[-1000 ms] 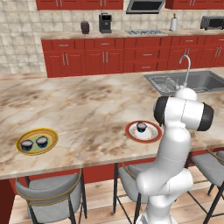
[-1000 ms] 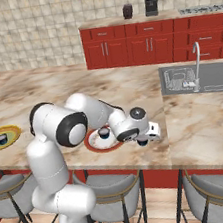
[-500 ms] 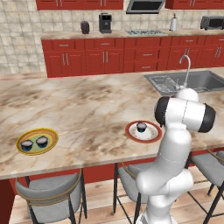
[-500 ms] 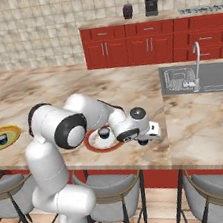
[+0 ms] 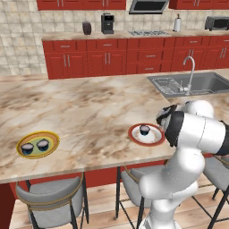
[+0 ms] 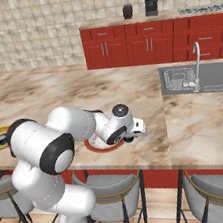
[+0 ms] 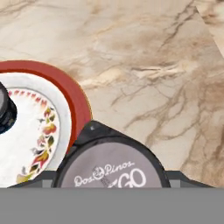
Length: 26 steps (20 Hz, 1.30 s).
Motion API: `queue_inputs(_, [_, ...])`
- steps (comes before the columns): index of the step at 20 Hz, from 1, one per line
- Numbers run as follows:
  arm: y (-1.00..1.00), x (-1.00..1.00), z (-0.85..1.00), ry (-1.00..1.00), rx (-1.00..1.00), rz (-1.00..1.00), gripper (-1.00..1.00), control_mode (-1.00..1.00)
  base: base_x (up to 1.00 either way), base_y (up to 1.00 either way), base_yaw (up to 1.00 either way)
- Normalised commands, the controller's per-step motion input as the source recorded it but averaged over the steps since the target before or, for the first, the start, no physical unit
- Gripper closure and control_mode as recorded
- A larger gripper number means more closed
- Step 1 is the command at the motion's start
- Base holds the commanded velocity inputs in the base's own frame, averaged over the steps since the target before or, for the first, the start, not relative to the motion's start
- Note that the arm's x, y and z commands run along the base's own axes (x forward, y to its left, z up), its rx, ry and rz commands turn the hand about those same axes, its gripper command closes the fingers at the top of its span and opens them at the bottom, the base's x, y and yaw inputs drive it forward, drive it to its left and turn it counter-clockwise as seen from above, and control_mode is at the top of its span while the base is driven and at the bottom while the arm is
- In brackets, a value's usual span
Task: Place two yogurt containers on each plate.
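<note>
Yogurt containers: two sit side by side on the yellow-rimmed plate (image 5: 38, 144) at the near left of the marble counter (image 5: 89, 107). A third cup (image 5: 144, 130) stands on the red-rimmed plate (image 5: 146, 134), toward its far side. The fourth cup (image 7: 110, 164) shows in the hand view, pale printed lid up, close under the camera and just off the red rim, over bare counter.

Gripper (image 6: 131, 137): low beside the red-rimmed plate in the right base view. The fingers are mostly hidden by the cup and the wrist; they pinch the cup.

Judgement: last placement is in hand; three of four cups are placed.

Risks:
- Letting go here would leave the cup on the counter or tilted on the rim, since it lies outside the plate.
- A low sideways carry could catch the rim and shift the plate, or knock the cup already on it.
</note>
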Motion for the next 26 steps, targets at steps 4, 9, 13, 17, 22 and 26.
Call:
queue_inputs(4, [0.65,-0.01,0.54,0.00,0.00,0.00,1.00,-1.00,0.00,0.00,0.00])
queue_inputs(9, [0.49,-0.08,0.08,0.01,0.00,0.00,1.00,-1.00,0.00,0.00,0.00])
queue_inputs(13, [0.06,-0.12,-0.13,0.00,0.00,0.00,1.00,-1.00,0.00,0.00,0.00])
queue_inputs(17, [0.00,-0.10,-0.15,0.00,0.00,0.00,1.00,-1.00,0.00,0.00,0.00])
queue_inputs(22, [0.04,-0.01,-0.17,0.00,0.00,0.00,1.00,-1.00,0.00,0.00,0.00])
queue_inputs(26, [0.15,0.00,-0.10,-0.04,0.00,0.00,1.00,-1.00,0.00,0.00,0.00])
